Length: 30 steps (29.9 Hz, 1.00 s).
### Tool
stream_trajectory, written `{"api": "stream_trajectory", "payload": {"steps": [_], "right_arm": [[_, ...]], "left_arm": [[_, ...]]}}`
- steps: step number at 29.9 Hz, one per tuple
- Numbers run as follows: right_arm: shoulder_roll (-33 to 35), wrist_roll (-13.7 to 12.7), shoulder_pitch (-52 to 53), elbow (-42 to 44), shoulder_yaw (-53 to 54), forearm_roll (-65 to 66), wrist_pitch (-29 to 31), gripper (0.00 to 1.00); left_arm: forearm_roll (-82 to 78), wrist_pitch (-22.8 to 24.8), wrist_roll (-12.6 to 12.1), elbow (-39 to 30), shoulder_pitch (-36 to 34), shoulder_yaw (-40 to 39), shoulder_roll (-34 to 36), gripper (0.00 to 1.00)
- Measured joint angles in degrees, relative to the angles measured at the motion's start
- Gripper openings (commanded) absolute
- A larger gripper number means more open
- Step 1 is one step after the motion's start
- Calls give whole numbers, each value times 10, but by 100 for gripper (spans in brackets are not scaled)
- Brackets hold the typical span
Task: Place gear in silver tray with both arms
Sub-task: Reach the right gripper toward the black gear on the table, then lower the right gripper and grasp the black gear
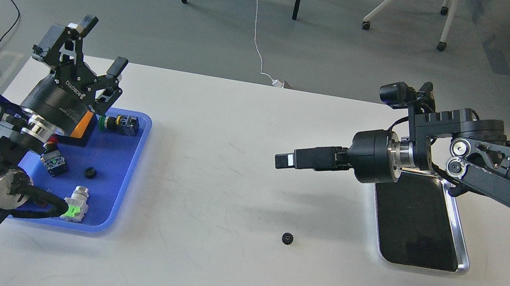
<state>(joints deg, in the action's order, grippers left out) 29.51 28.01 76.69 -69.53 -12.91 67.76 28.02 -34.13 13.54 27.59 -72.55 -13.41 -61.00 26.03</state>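
Observation:
A small black gear (288,238) lies on the white table, near the front middle. The silver tray (463,265) sits at the right with nothing on its dark bottom. My right gripper (284,161) reaches left from over the tray's far end and hangs above the table, up and behind the gear. It is seen side-on, so its fingers cannot be told apart. My left gripper (97,48) is open and empty, pointing up above the far end of the blue tray (122,193), far from the gear.
The blue tray at the left holds several parts: an orange block (83,126), a green-and-black button (119,124), a small black round piece (90,172) and a silver-green switch (75,209). Chair and table legs stand on the floor beyond the table.

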Motion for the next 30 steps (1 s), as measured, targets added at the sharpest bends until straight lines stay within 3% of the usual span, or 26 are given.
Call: {"api": "stream_trajectory", "payload": {"steps": [5,8,12,21,30], "right_arm": [[-27,0,20,-15,-28,149,-10,99],[-61,0,30,-14,-66,213,-58,98],[-117,0,52,3,-134,236,-118,96],[-187,0,59,42,-213,238,-167,90],[-195,0,59,51,-246,237,-177,67]], "left_arm": [[-1,0,-1,-1,4,0,0,98],[-1,0,-1,-2,7,0,0,98],[-1,-1,-1,-3,10,1,1,98],[-2,-1,-1,-4,10,1,1,98],[-1,0,-1,-6,11,0,1,98]]}}
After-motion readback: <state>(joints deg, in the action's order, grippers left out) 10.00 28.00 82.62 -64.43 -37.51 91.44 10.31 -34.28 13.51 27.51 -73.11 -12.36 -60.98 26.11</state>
